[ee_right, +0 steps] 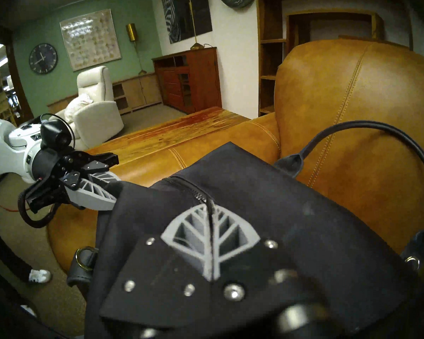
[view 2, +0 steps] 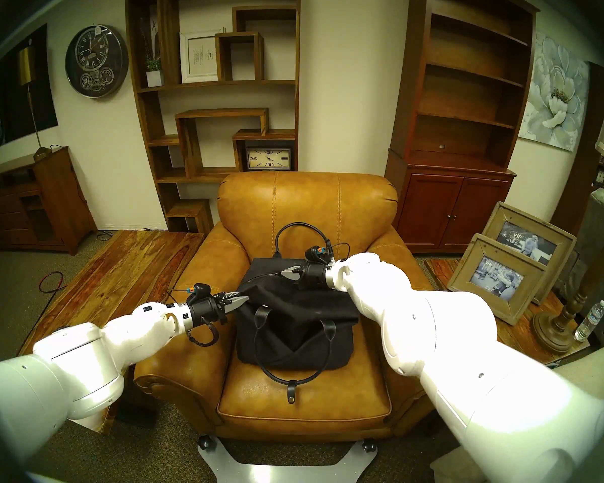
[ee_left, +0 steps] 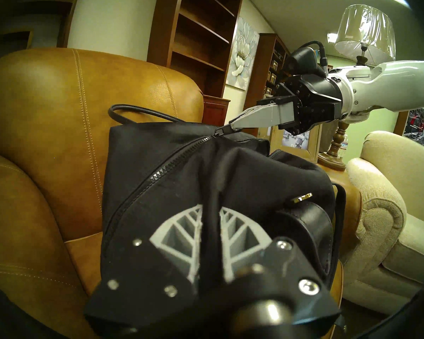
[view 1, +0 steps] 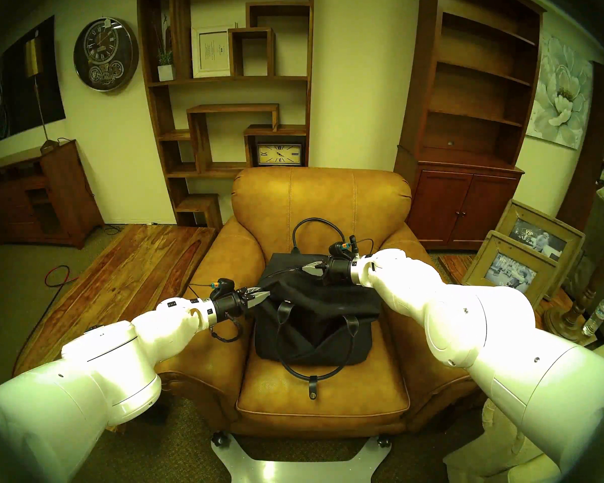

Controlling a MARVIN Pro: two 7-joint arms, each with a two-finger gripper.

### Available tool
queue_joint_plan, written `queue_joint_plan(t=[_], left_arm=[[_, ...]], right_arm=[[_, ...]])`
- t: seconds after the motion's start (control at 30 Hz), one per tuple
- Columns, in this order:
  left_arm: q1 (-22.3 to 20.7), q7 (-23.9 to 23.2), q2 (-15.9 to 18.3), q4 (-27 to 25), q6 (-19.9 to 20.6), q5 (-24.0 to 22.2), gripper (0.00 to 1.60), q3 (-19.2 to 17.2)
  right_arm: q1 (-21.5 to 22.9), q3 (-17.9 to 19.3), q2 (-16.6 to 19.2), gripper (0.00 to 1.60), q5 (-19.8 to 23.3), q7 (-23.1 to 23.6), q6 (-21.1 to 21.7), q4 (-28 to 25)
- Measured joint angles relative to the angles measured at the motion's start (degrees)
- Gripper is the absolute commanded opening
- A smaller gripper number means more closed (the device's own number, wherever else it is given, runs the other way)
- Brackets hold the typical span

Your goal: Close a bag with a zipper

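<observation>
The far end of the zipper (ee_left: 142, 184) is hidden behind the bag (view 1: 314, 297) folds. The bag is set on the armchair (view 1: 321, 207) seat. A fabric fold at its left end is pinched by the left gripper (view 1: 264, 294). The zipper pull (ee_left: 224, 130) is clamped in the closed right gripper (view 1: 307, 268).

Getting warm, yellowish indoor light from overhead, blowing out the white arm shells (view 1: 502, 318) in both head views. Bending straight shelves toward the dark fisheye rims. Blurring the near gripper parts (ee_left: 206, 245) in the wrist views; losing detail in the black bag (view 1: 314, 297).
</observation>
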Motion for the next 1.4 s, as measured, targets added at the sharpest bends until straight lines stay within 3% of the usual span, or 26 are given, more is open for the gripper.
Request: queue_joint_plan(t=[0.5, 0.73, 0.77, 0.83, 0.87, 0.97, 1.4], left_arm=[[0.0, -0.5, 0.1, 0.2, -0.3, 0.1, 0.00, -0.7], [0.0, -0.6, 0.1, 0.4, -0.3, 0.1, 0.08, -1.0], [-0.1, -0.7, 0.1, 0.4, -0.3, 0.1, 0.17, -1.0], [-0.1, -0.7, 0.1, 0.5, -0.3, 0.1, 0.17, -1.1], [-0.1, -0.7, 0.1, 0.6, -0.3, 0.2, 0.32, -1.2], [-0.1, -0.7, 0.1, 0.7, -0.2, 0.2, 0.38, -1.3], [-0.3, -1.1, 0.2, 1.1, -0.2, 0.3, 0.37, -1.9]], right_arm=[[-0.4, 1.8, 3.9, 0.00, 0.1, 3.2, 3.0, -0.3], [-0.8, 2.0, 5.3, 0.00, 0.0, 4.5, 4.1, -0.4], [-0.9, 2.1, 5.5, 0.00, 0.0, 4.7, 4.2, -0.5], [-0.9, 2.1, 6.0, 0.00, -0.1, 5.1, 4.4, -0.5], [-1.0, 2.1, 6.4, 0.00, -0.1, 5.5, 4.6, -0.5], [-1.0, 2.1, 7.3, 0.00, -0.3, 6.2, 4.9, -0.6], [-1.1, 2.1, 10.5, 0.00, -0.9, 8.6, 5.8, -1.1]])
